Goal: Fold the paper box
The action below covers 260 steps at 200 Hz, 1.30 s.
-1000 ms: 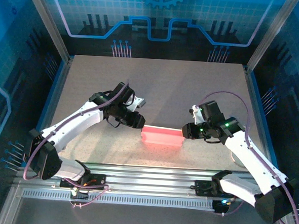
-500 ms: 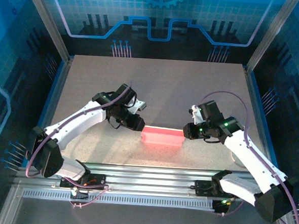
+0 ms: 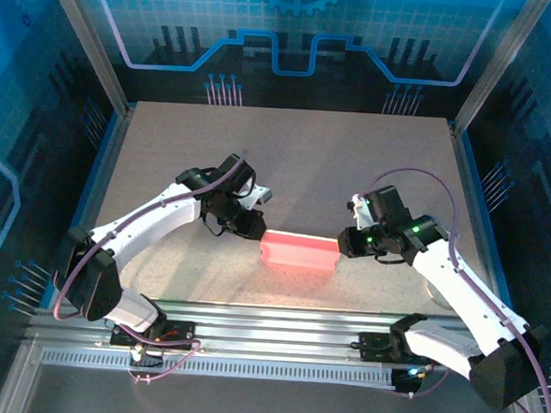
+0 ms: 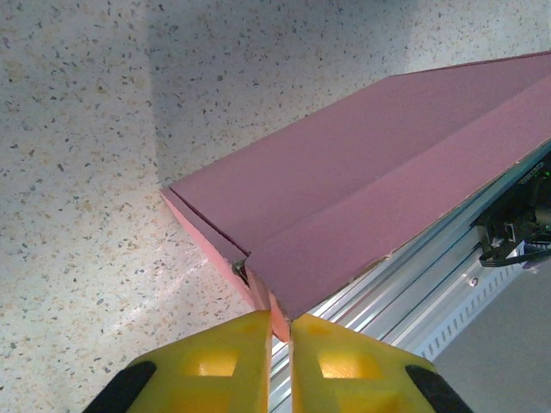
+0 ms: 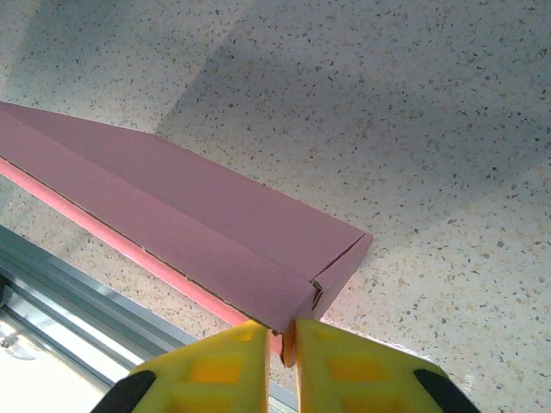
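Observation:
The pink paper box [image 3: 298, 250] lies folded into a long closed shape on the speckled table, between the two arms. My left gripper [image 3: 255, 230] is shut on the paper box's left end, and its yellow fingers [image 4: 225, 366] pinch a pink corner flap of the paper box [image 4: 362, 181]. At the right end my right gripper [image 3: 341, 240] is shut on a corner of the paper box [image 5: 198, 224], with that edge caught between the yellow fingers [image 5: 344, 370]. The box's top panels meet along a lengthwise seam.
A metal rail [image 3: 278, 324] runs along the near table edge, just in front of the box. Blue walls and frame posts [image 3: 89, 45] enclose the table. Open speckled tabletop [image 3: 297, 161] spreads behind the box.
The left arm's elbow has shifted slightly right and back while its gripper stays on the box's end. The box and the right arm have not visibly moved.

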### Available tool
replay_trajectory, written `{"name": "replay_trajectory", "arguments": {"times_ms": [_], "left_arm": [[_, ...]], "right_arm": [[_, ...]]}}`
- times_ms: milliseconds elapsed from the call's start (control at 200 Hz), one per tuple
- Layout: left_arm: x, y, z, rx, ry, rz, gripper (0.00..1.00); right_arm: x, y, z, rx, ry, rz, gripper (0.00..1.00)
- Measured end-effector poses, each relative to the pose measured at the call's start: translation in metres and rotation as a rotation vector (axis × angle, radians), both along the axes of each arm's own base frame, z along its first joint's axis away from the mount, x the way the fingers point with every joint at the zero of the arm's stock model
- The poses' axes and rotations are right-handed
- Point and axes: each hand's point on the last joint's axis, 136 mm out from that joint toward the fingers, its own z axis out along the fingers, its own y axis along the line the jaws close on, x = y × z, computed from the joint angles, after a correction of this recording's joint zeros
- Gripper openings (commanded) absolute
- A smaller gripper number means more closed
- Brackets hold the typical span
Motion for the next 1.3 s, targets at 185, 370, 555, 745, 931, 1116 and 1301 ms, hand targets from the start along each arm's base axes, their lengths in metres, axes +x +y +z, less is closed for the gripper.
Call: {"name": "replay_trajectory", "arguments": {"times_ms": [185,370,555,745,931,1116,1301], "left_arm": [[0.0003,-0.0002,0.0005,-0.002,0.009,0.017,0.13],[0.0003,-0.0008,0.0009,-0.005,0.011,0.018,0.12],[0.001,-0.0014,-0.0007,-0.01,0.014,0.03,0.11],[0.0006,-0.0011,-0.0018,-0.009,0.018,0.033,0.11],[-0.0003,-0.0006,-0.0039,-0.006,0.022,0.033,0.11],[-0.0001,-0.0012,-0.0039,-0.007,0.019,0.032,0.1],[-0.0009,-0.0011,-0.0047,-0.006,0.02,0.031,0.1]], "right_arm": [[0.0,0.0001,-0.0003,0.001,0.003,-0.003,0.16],[0.0002,0.0004,-0.0007,0.004,0.009,-0.011,0.15],[0.0009,0.0008,-0.001,0.006,0.012,-0.018,0.14],[0.0017,0.0013,-0.0006,0.012,0.015,-0.028,0.13],[0.0041,0.002,-0.0007,0.01,0.023,-0.038,0.13],[0.0054,0.0003,-0.0024,0.006,0.011,-0.047,0.13],[0.0029,-0.0011,-0.0037,0.008,-0.015,-0.045,0.13]]}}
